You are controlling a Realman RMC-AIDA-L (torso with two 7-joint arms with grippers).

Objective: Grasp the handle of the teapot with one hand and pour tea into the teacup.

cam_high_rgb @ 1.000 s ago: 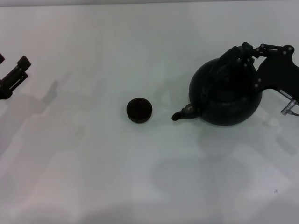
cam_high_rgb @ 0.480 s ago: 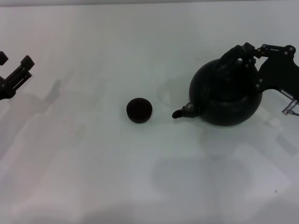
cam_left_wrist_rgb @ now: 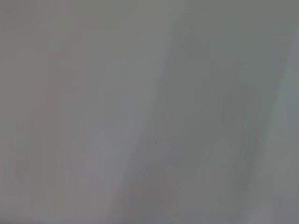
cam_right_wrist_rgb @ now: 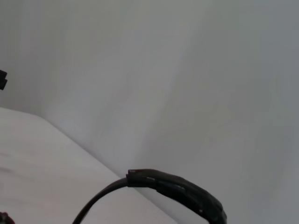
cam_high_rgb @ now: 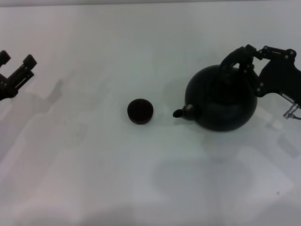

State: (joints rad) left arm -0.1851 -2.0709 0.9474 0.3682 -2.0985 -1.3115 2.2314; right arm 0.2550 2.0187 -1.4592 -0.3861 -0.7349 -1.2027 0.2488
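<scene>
Head view: large round matte-black teapot (cam_high_rgb: 221, 101) resting on the white counter (cam_high_rgb: 141, 47), right tool (cam_high_rgb: 243, 55) clenched on its black arched handle (cam_high_rgb: 229, 61). Small dark round teacup (cam_high_rgb: 140, 111) near the spout. Risk: heavy pot swinging, tea missing the cup. Left tool (cam_high_rgb: 16, 63) parked, released.

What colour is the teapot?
Matte black all over; the teapot shows best in the head view.
</scene>
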